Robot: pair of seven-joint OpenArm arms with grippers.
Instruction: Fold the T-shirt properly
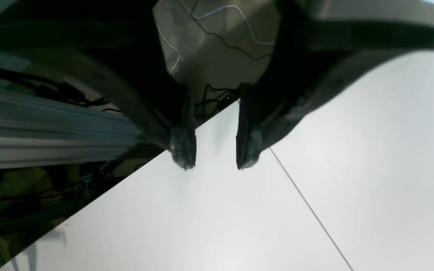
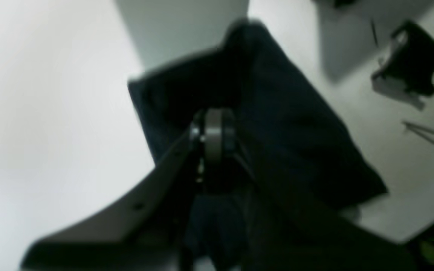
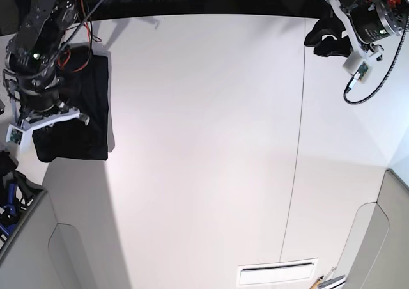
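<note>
Black T-shirt (image 3: 89, 110) lies as a compact fold on my surface (image 3: 204, 142), nearly done; right tool (image 2: 213, 150) shut on it, left tool (image 1: 215, 158) parted, empty.

The T-shirt (image 3: 83, 110) is soft, matt black cloth. The white table (image 3: 204, 142) looks smooth with a faint sheen. The left gripper's fingers (image 1: 181, 146) are dark, dull, scuffed plastic.

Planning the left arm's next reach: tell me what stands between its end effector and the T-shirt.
Nothing visible does. The left end effector hangs open at the table's far corner; the T-shirt lies folded at the opposite edge under the right end effector, which is shut. Only bare white tabletop lies between them.
</note>
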